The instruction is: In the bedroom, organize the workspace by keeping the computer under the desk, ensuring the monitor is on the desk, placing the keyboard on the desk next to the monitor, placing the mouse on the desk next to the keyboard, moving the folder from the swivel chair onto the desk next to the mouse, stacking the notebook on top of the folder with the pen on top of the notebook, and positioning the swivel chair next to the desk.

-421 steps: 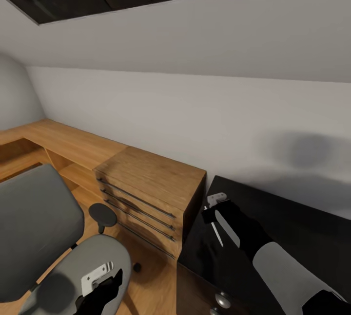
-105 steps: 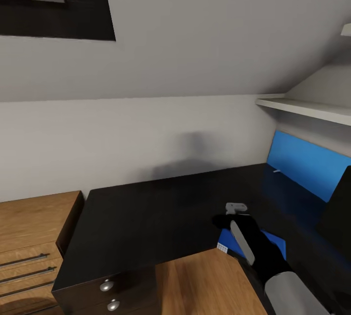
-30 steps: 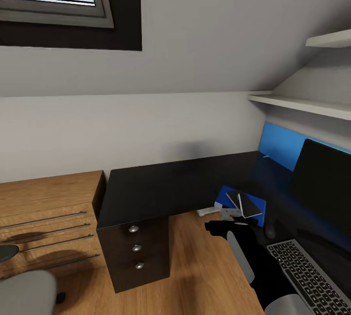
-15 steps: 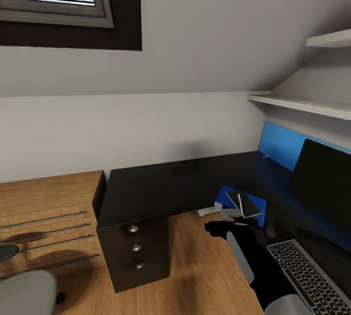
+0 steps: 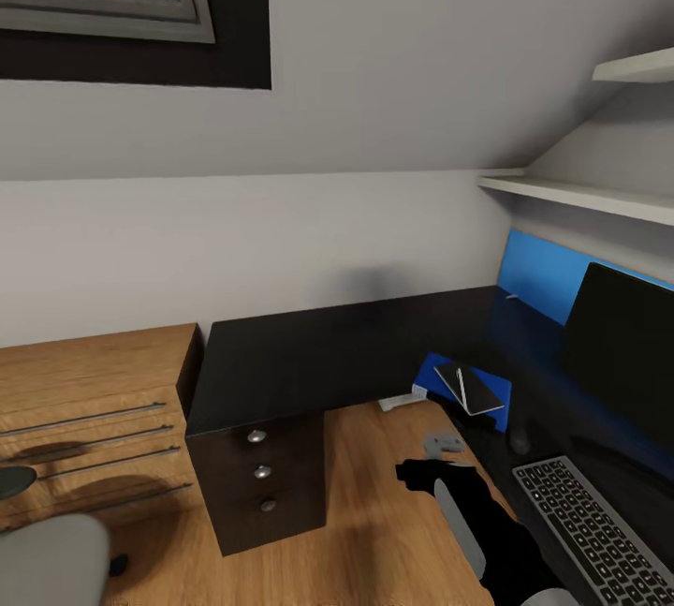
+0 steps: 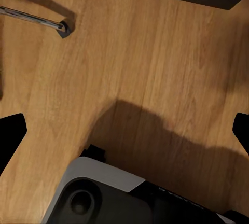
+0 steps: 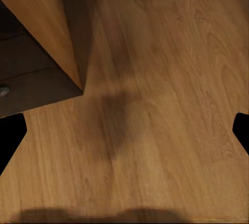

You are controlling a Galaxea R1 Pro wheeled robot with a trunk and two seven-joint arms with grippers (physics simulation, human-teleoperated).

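Flat blue folder [image 5: 440, 379] on glossy black desk [image 5: 318, 353], beside ridged keyboard [image 5: 590, 531]

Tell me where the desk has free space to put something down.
The desk is bare on its long stretch along the wall, from the wooden drawer unit to the blue folder. It is crowded at the corner: the folder with a notebook on it, then the keyboard and the monitor.

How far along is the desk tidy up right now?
Looks done: the monitor and keyboard are on the desk, and the folder lies there with a dark notebook and pen on top. In hand: nothing; the right gripper is empty. Left: the swivel chair.
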